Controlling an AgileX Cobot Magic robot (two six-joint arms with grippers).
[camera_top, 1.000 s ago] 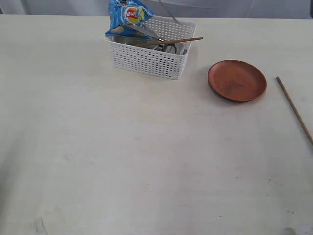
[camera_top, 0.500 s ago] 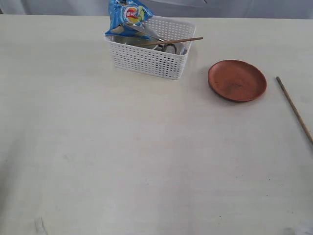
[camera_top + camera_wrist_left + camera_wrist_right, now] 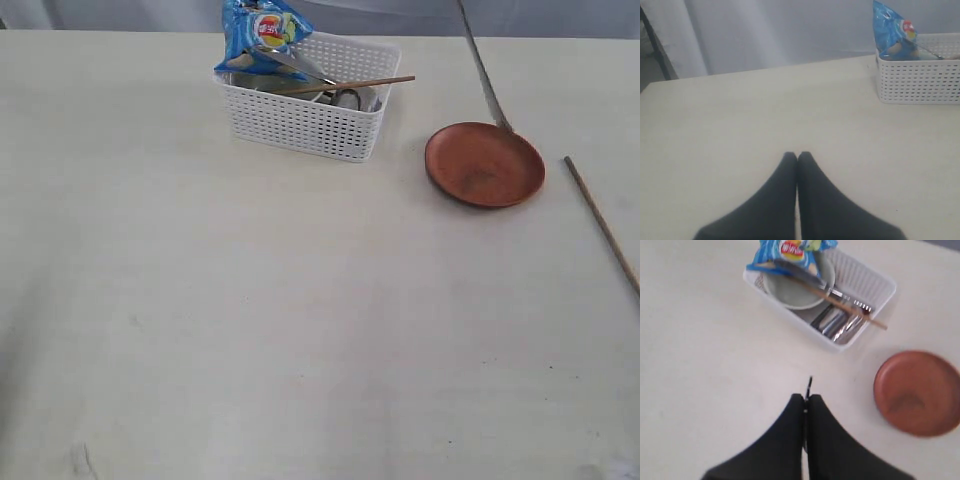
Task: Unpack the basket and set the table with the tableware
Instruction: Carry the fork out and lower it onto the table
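Right hand [image 3: 805,398] is gripping a slender grey utensil [image 3: 484,72], its end hanging by the brown plate [image 3: 485,164]. Left hand [image 3: 797,156] is hovering clenched and empty over the worktop [image 3: 300,320]. Basket [image 3: 305,122], near the plate, is holding other tableware [image 3: 840,320].

The broad cream-white tabletop [image 3: 300,340] offers open room over its whole near half and its left side. At the far side stands the white perforated plastic basket [image 3: 310,120]. A blue snack bag [image 3: 262,35] rises above its left end and a brown wooden chopstick [image 3: 360,84] pokes out past its right rim. Right of a free gap lies the brown round plate [image 3: 485,165], and a thin grey rod [image 3: 483,70] slants down to its far rim. A long wooden stick [image 3: 602,222] lies near the right edge.
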